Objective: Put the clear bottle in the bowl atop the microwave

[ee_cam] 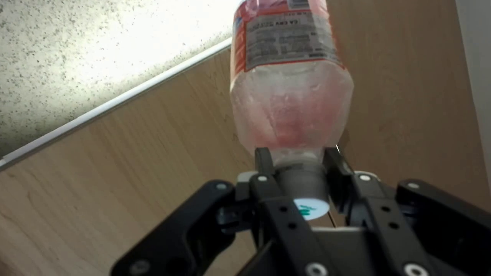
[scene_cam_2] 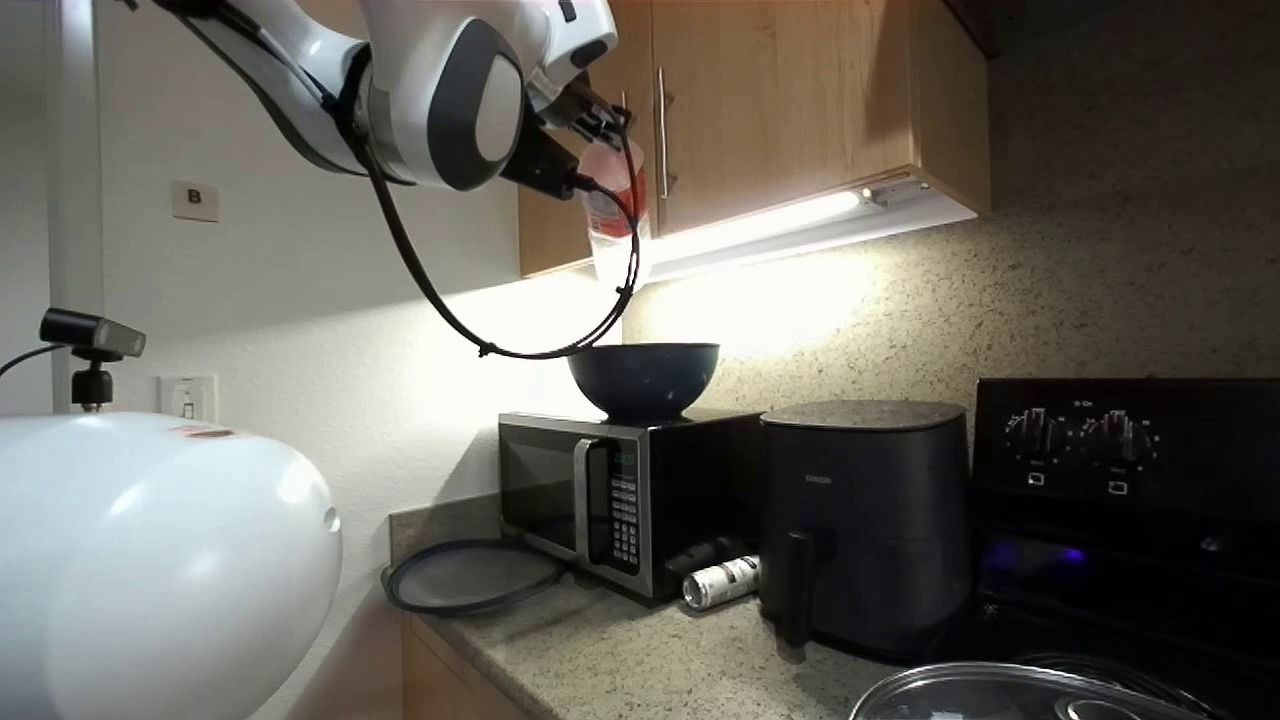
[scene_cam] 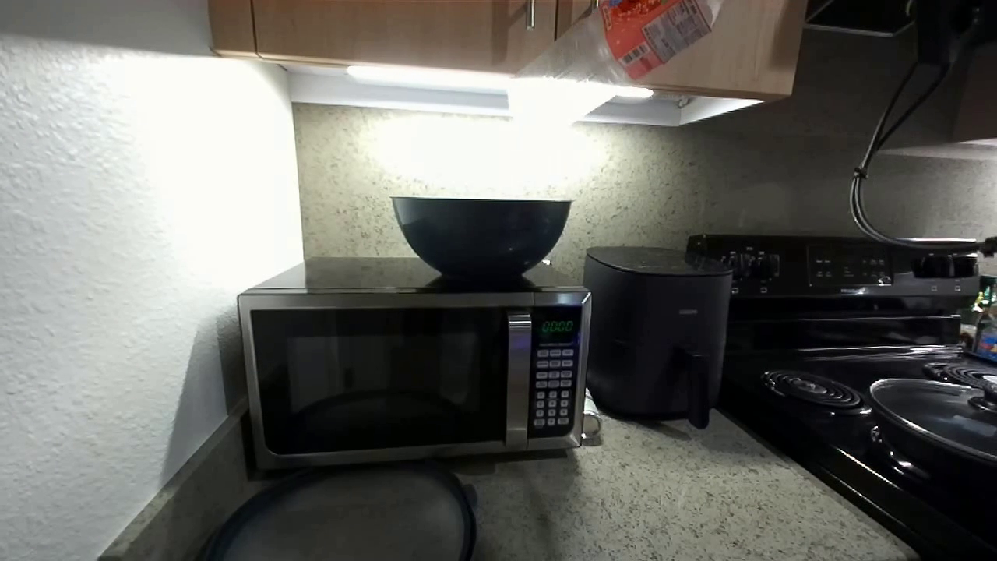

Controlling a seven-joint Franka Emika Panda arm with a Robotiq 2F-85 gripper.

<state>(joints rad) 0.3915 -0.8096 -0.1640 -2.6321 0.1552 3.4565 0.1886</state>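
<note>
Clear bottle (ee_cam: pixel 289 101), its capped end clamped in the pincer (ee_cam: pixel 298 161), might tip the bowl (scene_cam: pixel 483 234) below the pincer if lowered aslant.

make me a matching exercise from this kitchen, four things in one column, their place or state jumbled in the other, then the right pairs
Things:
1. clear bottle
2. bowl
3. microwave
4. can

Places and states:
A. lying on its side on the counter
B. showing green digits
C. held in the gripper
D. sitting on top of the microwave

Right pairs: 1-C, 2-D, 3-B, 4-A
</note>
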